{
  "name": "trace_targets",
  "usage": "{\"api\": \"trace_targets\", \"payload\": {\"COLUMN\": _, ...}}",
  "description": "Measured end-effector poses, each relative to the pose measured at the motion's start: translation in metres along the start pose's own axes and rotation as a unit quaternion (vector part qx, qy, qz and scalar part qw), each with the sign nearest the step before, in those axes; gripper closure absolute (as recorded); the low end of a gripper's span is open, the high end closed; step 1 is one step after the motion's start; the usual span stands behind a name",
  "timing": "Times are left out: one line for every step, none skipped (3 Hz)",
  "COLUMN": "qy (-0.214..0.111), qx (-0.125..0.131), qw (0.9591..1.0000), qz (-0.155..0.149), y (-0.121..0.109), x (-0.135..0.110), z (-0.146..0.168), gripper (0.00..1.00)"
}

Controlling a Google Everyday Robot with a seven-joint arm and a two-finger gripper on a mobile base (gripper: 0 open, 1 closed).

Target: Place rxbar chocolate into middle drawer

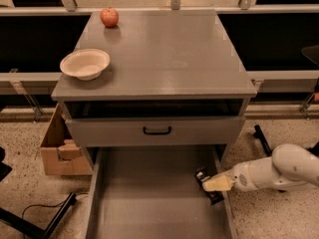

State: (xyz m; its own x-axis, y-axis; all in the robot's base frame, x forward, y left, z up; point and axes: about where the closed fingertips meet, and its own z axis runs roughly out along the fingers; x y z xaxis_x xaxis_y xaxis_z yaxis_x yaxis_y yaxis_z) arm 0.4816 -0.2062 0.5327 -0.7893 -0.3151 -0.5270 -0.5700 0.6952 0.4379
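The pincer (212,184) reaches in from the right on a white arm (279,171) and is clamped on the rxbar chocolate (201,175). It holds the bar near its middle, so a black end sticks out on each side of the pale fingertips. The bar hangs slantwise just inside the right wall of the open drawer (149,193), toward the back; I cannot tell whether it touches the floor.

The main risk, as I judge it, is the closeness to that wall. If the bar is let go here, its lower end may catch on the low rim, and it could come to rest propped against the side or tip out onto the speckled floor. The wrapper looks glossy and slick, so the thin bar could also twist or slide in the grip before release. The closed drawer front (157,130) with its black handle sits just above and behind, and a careless lift could knock it.

The drawer is a wide, shallow box of matt grey — flat floor, straight low walls, nothing to stop a sliding bar. The bench (169,59) above is the same dull grey and carries a round red apple (109,17) and a pale, shallow bowl (84,63). A brown cardboard box (60,148) stands left of the cabinet.
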Motion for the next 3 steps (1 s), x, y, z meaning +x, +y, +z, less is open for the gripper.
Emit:
{"api": "trace_targets", "payload": {"qy": 0.002, "qx": -0.044, "qw": 0.999, "qz": 0.003, "y": -0.001, "x": 0.008, "z": 0.062, "gripper": 1.0}}
{"api": "trace_targets", "payload": {"qy": 0.02, "qx": -0.052, "qw": 0.9983, "qz": 0.016, "y": -0.004, "x": 0.018, "z": 0.109, "gripper": 1.0}}
{"api": "trace_targets", "payload": {"qy": 0.02, "qx": -0.053, "qw": 0.9983, "qz": 0.015, "y": -0.003, "x": 0.018, "z": 0.11, "gripper": 0.82}}
